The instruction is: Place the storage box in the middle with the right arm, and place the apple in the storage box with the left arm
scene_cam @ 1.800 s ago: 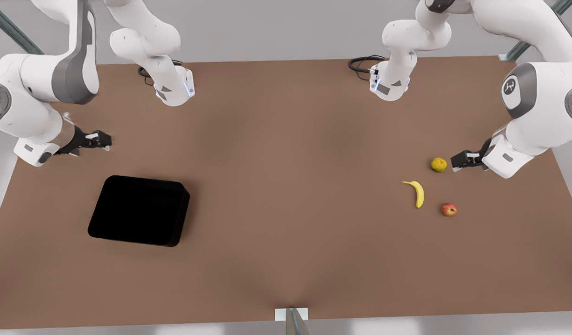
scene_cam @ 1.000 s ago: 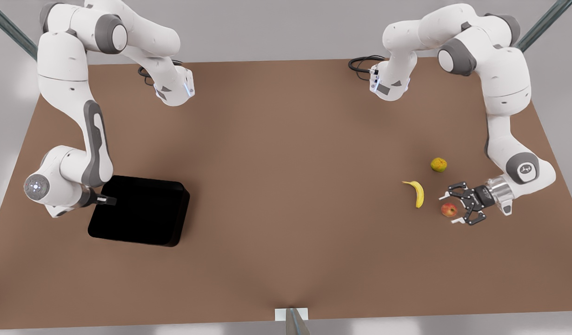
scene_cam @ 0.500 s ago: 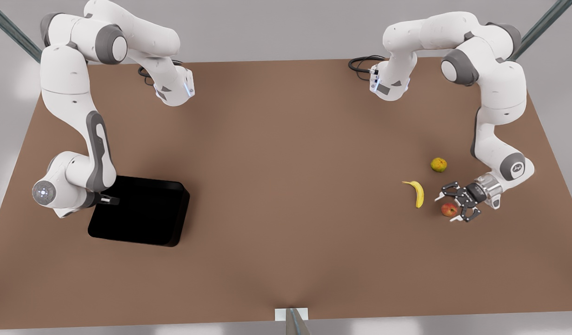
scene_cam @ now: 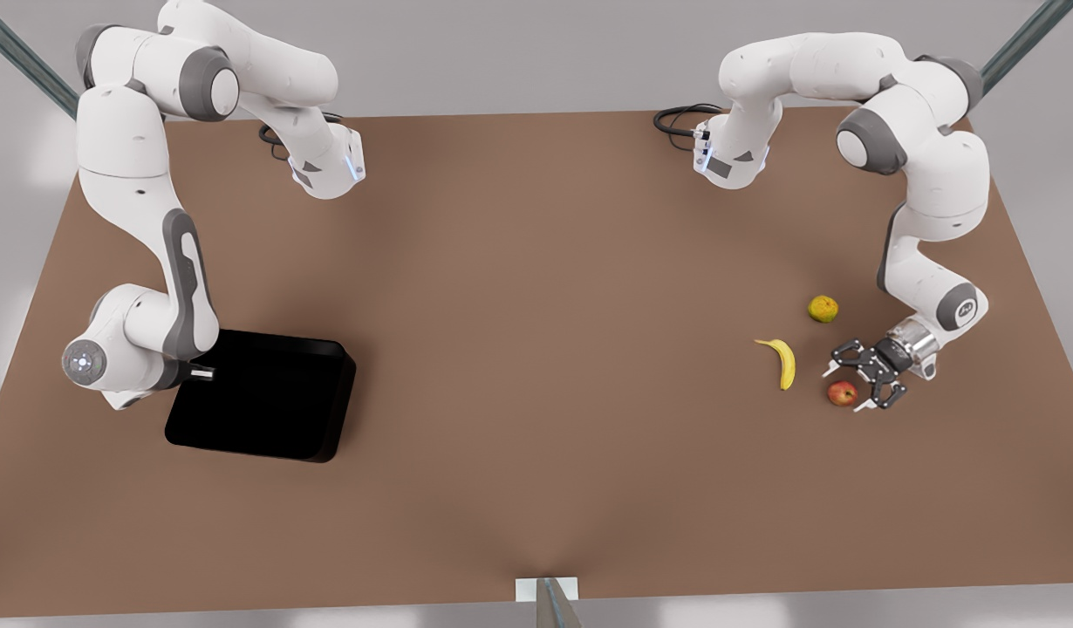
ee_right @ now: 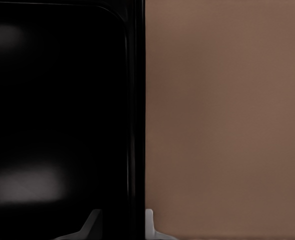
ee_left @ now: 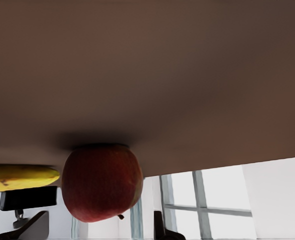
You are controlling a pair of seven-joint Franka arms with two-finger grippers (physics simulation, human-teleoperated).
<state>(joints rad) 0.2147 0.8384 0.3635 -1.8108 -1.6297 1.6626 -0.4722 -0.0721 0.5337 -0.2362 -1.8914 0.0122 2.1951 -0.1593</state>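
The apple (scene_cam: 842,393) lies on the table at the front view's right. My left gripper (scene_cam: 844,389) is open around it, one finger on each side. In the left wrist view the apple (ee_left: 101,182) sits between the fingertips (ee_left: 35,226) of the left gripper (ee_left: 97,229). The black storage box (scene_cam: 266,397) rests at the front view's left. My right gripper (scene_cam: 203,374) hangs over the box's wall nearest that arm. In the right wrist view the right gripper (ee_right: 122,226) is open and straddles the storage box wall (ee_right: 136,125), one finger inside and one outside.
A yellow banana (scene_cam: 785,361) and a yellow-green round fruit (scene_cam: 823,308) lie close to the apple, the banana (ee_left: 20,177) just beside it. The brown table (scene_cam: 545,305) spreads wide between the box and the fruits. A small white bracket (scene_cam: 547,590) sits at the near edge.
The left arm swung down from beside the yellow-green fruit and brought its open fingers around the apple. The right arm came down from behind the box onto its wall.
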